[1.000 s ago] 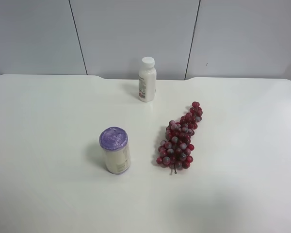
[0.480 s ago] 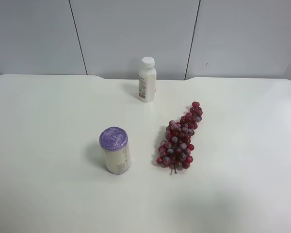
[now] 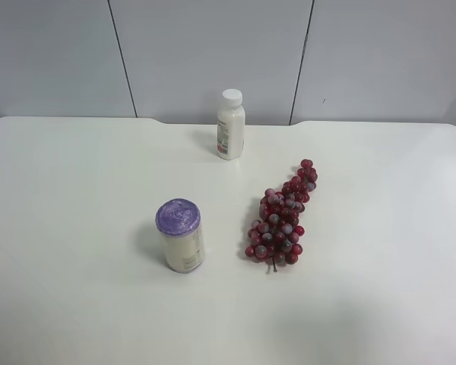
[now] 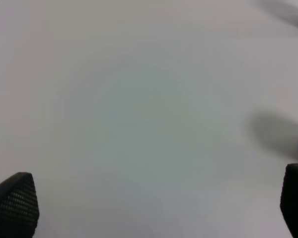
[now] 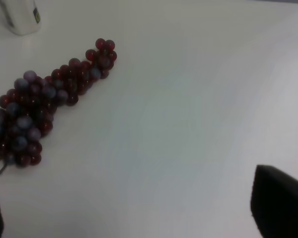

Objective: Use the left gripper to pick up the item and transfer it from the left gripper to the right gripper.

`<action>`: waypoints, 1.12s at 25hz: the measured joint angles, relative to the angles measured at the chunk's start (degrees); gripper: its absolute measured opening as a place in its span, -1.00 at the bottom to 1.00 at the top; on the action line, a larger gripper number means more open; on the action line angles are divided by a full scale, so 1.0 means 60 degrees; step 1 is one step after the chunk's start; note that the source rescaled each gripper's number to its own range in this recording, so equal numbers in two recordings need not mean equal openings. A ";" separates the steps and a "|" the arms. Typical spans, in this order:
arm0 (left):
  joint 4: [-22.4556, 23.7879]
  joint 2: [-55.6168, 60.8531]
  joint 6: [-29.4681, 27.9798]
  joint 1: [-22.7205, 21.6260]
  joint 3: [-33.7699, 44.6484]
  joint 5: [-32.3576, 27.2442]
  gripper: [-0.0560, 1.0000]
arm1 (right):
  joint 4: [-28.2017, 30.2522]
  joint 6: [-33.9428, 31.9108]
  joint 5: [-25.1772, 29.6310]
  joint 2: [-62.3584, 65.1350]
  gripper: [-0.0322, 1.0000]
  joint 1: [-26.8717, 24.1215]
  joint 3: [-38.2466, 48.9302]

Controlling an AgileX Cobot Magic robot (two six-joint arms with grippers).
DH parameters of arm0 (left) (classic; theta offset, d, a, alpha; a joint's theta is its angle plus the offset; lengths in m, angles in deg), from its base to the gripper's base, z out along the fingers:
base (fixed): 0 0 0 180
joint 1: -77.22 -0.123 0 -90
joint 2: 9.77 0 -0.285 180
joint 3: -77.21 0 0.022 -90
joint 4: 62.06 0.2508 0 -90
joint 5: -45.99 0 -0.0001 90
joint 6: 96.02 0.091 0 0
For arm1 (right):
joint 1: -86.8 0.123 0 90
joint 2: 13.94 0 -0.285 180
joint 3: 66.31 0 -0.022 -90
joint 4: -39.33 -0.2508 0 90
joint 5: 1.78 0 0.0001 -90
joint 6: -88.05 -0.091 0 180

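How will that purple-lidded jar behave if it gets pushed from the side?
The purple-lidded jar stands upright, taller than wide, so a high push would probably tip it. Once down, its round body could roll on the smooth table. Its body looks rigid, so likely no squashing.

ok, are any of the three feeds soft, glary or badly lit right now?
Exterior high: sharp and evenly lit, with only faint soft shadows beside the purple-lidded can and bottle. Right wrist: dimmer, grapes slightly soft, no glare. Left wrist: almost featureless table, a blurred shadow smear near one edge, and the left pincer fingertips dark in the corners.
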 joint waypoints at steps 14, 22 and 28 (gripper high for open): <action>-0.0800 -0.5409 0.2078 0.1010 -0.2276 -0.0376 1.00 | 0.0000 0.0000 0.0000 0.0000 1.00 0.0000 0.0000; -0.0782 -0.8028 0.2074 0.2877 -0.3090 -0.0350 1.00 | 0.0000 0.0000 0.0000 0.0000 1.00 0.0000 0.0000; -0.0439 -0.9800 0.1835 0.4229 -0.3640 0.0156 1.00 | 0.0000 0.0000 0.0000 0.0000 1.00 0.0000 0.0000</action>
